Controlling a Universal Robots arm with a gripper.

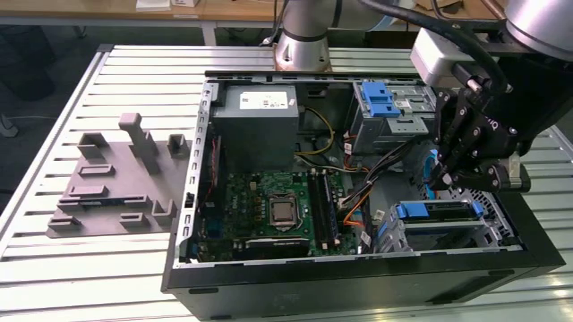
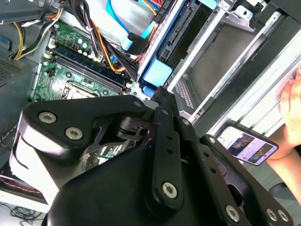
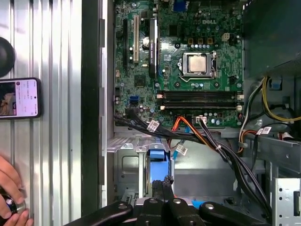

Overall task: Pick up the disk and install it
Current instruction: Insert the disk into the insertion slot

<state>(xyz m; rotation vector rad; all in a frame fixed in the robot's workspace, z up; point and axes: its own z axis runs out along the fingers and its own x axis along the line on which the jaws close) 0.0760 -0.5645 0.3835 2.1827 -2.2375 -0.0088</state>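
**Low over the open case: fingers at the disk's blue bracket**

Seen in the exterior view, the gripper (image 1: 445, 180) is held low over the open computer case (image 1: 358, 275), toward the exterior view's right. Just below it, the disk (image 1: 414, 210) lies in the lower bay, blue bracket outward. A grey drive cage (image 1: 390, 111), a power-supply box (image 1: 259, 127) and the motherboard (image 1: 278, 211) are seen around it. A grey fixture (image 1: 117, 181) rests on the desk (image 1: 117, 282), well apart.

In the second wrist view, the dark fingers (image 2: 164, 117) are pointed at the disk's blue tab (image 2: 157, 73). A phone (image 2: 244, 143) and a person's hand (image 2: 291, 108) lie outside the case.

In the first wrist view, the fingers (image 3: 157, 190) are drawn together, tips at the bracket's edge (image 3: 157, 162); a grasp cannot be confirmed. Bundled cables (image 3: 211, 141) cross close beside the bay.
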